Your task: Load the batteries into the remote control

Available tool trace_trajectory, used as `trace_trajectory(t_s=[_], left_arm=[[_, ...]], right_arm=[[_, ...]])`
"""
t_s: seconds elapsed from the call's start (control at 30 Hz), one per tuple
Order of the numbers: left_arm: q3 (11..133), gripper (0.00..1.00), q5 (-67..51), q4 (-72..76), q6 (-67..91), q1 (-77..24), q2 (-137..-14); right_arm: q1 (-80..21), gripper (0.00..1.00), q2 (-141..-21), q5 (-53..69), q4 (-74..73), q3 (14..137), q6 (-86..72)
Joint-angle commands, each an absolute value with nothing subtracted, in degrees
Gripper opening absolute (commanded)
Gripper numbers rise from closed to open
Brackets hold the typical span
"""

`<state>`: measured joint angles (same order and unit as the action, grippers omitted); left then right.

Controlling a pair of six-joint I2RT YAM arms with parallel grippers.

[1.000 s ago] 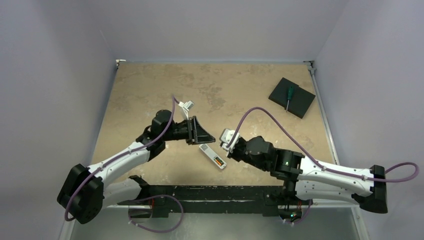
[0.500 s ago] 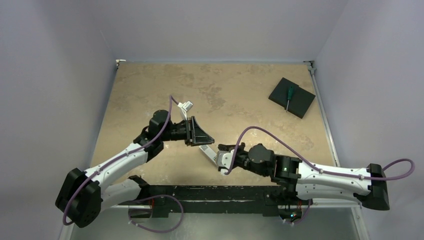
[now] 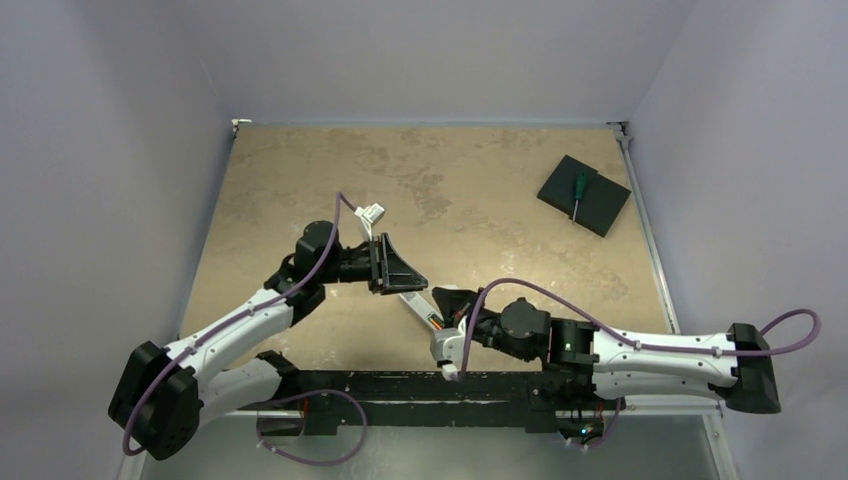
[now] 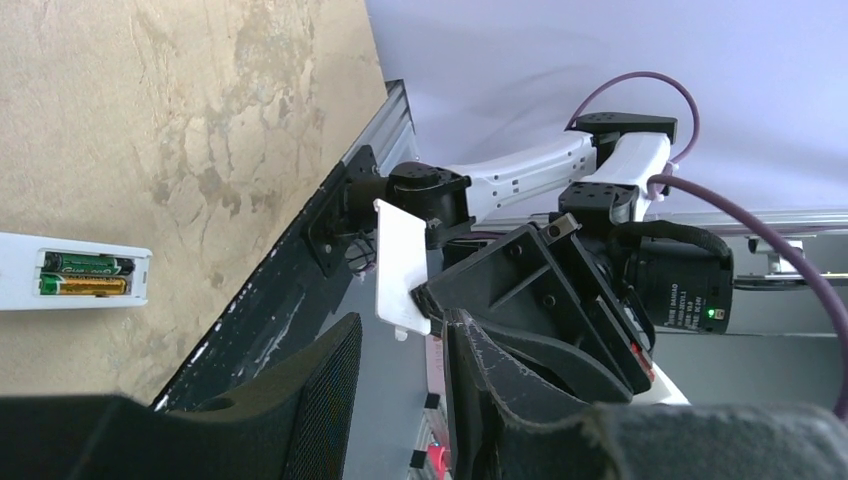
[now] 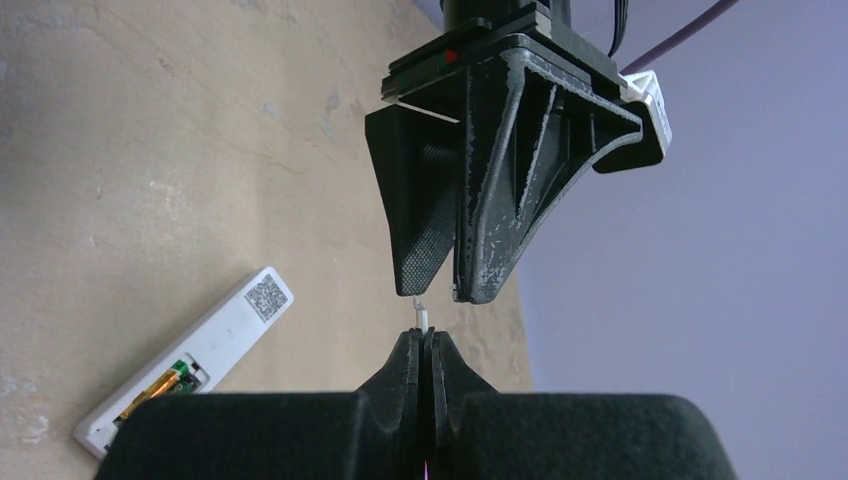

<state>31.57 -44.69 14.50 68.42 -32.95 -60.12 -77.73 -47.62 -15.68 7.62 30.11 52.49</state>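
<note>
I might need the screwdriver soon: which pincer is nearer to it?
Right, narrowly. The screwdriver lies on the black pad at the back right; the right pincer is far front-left of it, and the left pincer faces that pincer tip to tip, slightly farther left.

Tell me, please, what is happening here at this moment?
Both batteries already sit in the open recess of the white remote, which lies on the table. The right claw is shut on the thin white battery cover and holds it up at the tips of the left claw, whose jaws stand apart.
</note>
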Motion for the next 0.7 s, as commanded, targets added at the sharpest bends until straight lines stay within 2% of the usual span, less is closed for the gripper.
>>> trace_trajectory(t_s=[0.0,0.67], left_arm=[[31.1,0.35,-45.7,15.8,70.8,-32.5,-58.5],[27.7,0.31,-48.1,25.3,79.3,-32.5,-58.6]], right_arm=[[-79.5,0.00,-46.5,-18.6,14.3,28.2,58.8],[-84.9,0.00,-48.5,-26.1,25.9,24.3,65.3]])
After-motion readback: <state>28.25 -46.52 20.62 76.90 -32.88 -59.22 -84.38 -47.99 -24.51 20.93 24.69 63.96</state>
